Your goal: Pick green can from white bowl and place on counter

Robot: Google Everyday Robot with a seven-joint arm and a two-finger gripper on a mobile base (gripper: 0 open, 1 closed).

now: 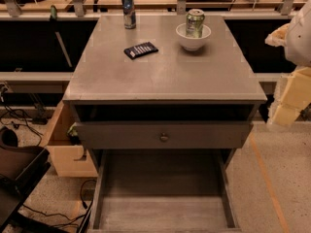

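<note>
**Item 1, green can** (195, 23). Short metal drink can with a pale green and silver body and a silver top. It stands upright inside the white bowl, and its upper half rises clear of the rim.

**Item 2, white bowl** (187, 41). Small, round and white, a little wider than the can it holds. It sits on the surface near the far right corner, just inside the far edge.

**Item 3, surface** (165, 76). Flat grey matte rectangular top of a grey cabinet. The near half is bare.

**Item 4, blue can** (128, 10). Taller, slimmer and dark, it stands upright at the far edge, left of centre and well apart from the bowl.

**Item 5, dark flat packet** (141, 50). It lies at a slant between the two cans, a little nearer the middle of the surface.

**Item 6, drawer knob** (164, 137). Round, and centred on the upper drawer (the lower drawer (163, 198) is pulled out).

**Item 7, end effector** (291, 98). Pale yellow blocks under a white arm housing, off the right edge of the surface and touching nothing listed. It is cut off by the frame, so whether it is apart or together cannot be told.
</note>
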